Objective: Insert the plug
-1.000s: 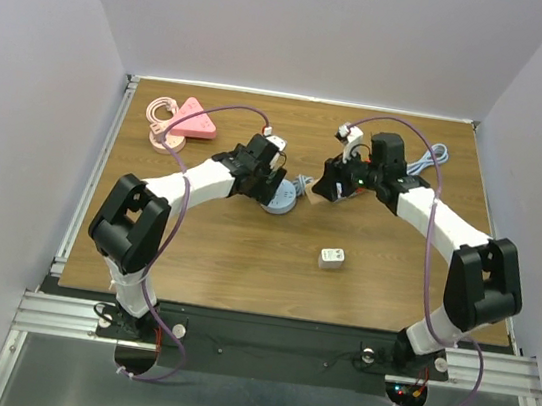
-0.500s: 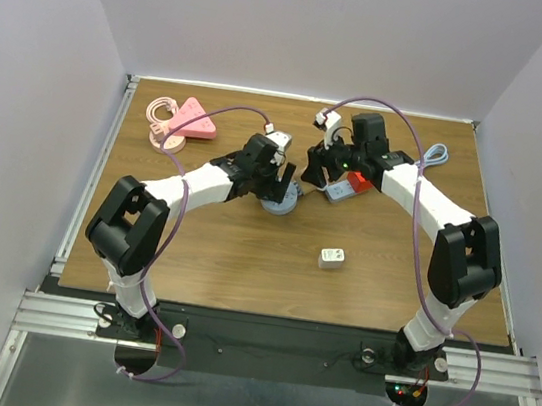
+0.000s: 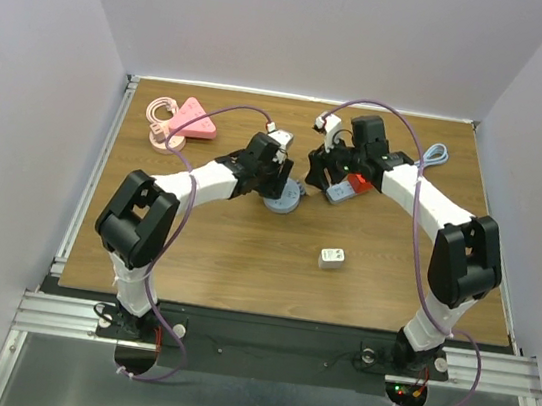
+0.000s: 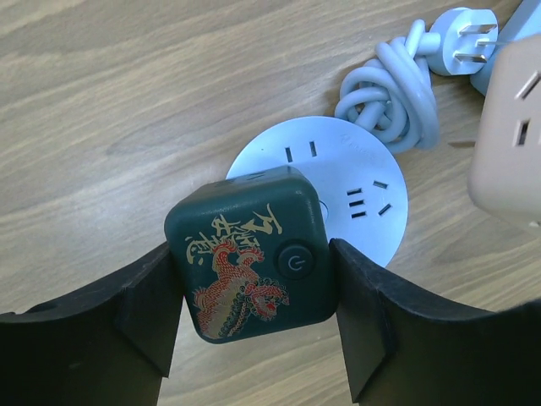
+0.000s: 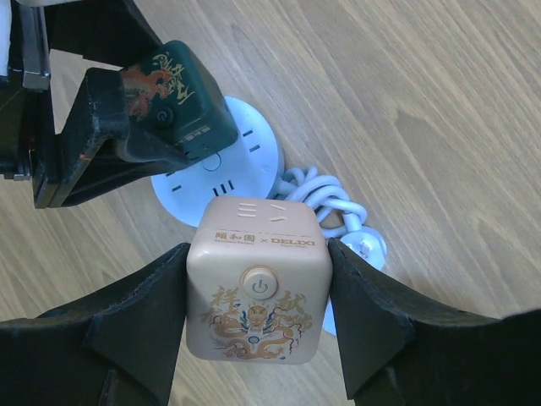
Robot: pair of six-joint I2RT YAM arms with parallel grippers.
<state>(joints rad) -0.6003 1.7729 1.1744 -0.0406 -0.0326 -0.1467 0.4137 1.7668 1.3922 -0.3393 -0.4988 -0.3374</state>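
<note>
- Left gripper (image 4: 254, 286): fingers clamp the dark green cube (image 4: 245, 249) between them, with the round white socket (image 4: 372, 211) just past the fingertips.
- Right gripper (image 5: 258, 292): fingers clamp a beige cube (image 5: 258, 254) between them.

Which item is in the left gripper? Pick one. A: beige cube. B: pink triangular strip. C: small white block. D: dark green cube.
D: in the left wrist view the left gripper is clamped on both sides of the dark green cube.
</note>
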